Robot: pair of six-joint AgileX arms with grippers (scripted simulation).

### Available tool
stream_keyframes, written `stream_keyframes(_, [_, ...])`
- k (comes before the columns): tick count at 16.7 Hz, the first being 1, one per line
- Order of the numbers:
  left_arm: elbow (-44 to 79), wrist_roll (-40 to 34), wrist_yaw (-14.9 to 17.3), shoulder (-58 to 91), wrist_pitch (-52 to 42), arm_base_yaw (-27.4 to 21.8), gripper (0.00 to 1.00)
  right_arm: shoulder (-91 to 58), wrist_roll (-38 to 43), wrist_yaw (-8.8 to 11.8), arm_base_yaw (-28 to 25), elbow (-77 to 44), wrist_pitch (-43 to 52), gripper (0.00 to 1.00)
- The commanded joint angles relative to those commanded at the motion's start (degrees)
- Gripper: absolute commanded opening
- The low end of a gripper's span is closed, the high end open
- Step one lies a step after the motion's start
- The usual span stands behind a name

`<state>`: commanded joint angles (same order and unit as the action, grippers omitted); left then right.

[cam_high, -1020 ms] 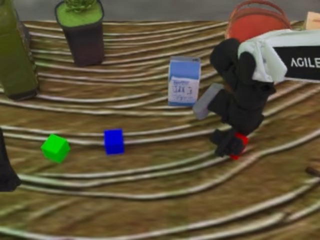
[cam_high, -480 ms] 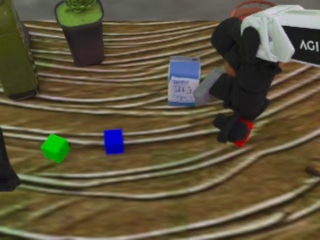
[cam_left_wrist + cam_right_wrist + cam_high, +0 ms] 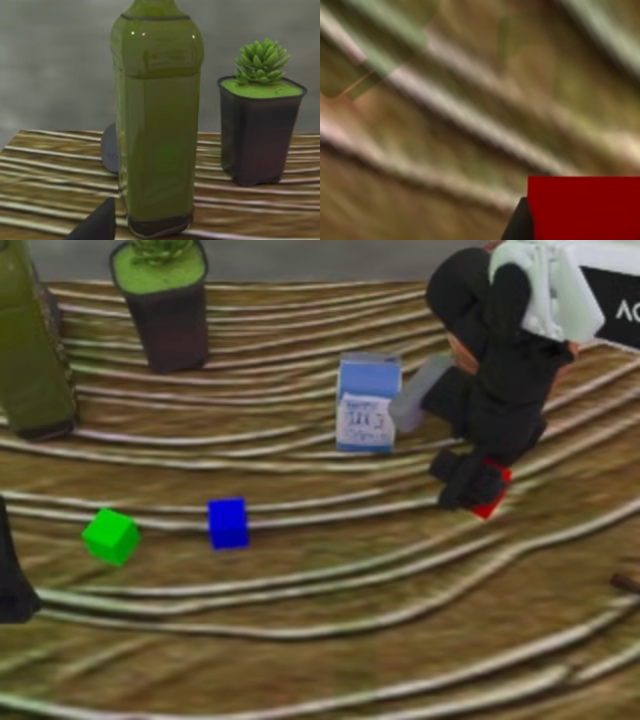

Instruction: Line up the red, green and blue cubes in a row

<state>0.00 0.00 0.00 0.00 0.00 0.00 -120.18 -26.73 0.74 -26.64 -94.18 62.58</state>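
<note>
The right gripper is over the right part of the bench, closer to the far edge than the near one. Its black fingers are closed tight on the red cube, and only a bit of red shows at their tips. In the right wrist view the red cube looks big and close, with a dark finger tip touching one side of it and the stripy bench blurry behind it. I cannot tell from the pictures if the cube touches the bench or hangs a little above it. The blue cube sits on the bench left of the middle. The green cube sits near it, closer to the left edge, turned a bit, and the two do not touch. Both are well apart from the red cube. A blue-and-white carton stands upright near the middle of the bench, toward the far edge, just beside the right arm. A dark pot with a small green plant stands at the far edge, on the left. A tall green bottle stands in the far left corner. The left gripper stays parked at the left edge of the bench, and I cannot tell if its fingers are apart or together. The left wrist view shows the bottle up close and the pot next to it.
</note>
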Motion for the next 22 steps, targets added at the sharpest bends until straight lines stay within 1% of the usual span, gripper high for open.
stream_keyframes(2, [0.0,0.0,0.0,0.0,0.0,0.0,1.0,-1.43,-0.62,0.0,-1.62,-2.02,1.2,0.0])
stream_keyframes(4, [0.0,0.0,0.0,0.0,0.0,0.0,1.0,-4.23,-1.69,-0.02,-4.67,-6.52,3.58,0.0])
stream_keyframes(11, [0.0,0.0,0.0,0.0,0.0,0.0,1.0,-17.54,-6.91,0.01,-20.06,-33.59,15.56,0.0])
stream_keyframes(14, [0.0,0.0,0.0,0.0,0.0,0.0,1.0,-21.38,-8.61,0.0,-25.25,-41.06,19.24,0.0])
stream_keyframes(16, [0.0,0.0,0.0,0.0,0.0,0.0,1.0,-22.47,-9.12,-0.03,-26.83,-42.99,20.31,0.0])
stream_keyframes(22, [0.0,0.0,0.0,0.0,0.0,0.0,1.0,-22.14,-8.99,-0.02,-26.73,-42.01,19.26,0.0])
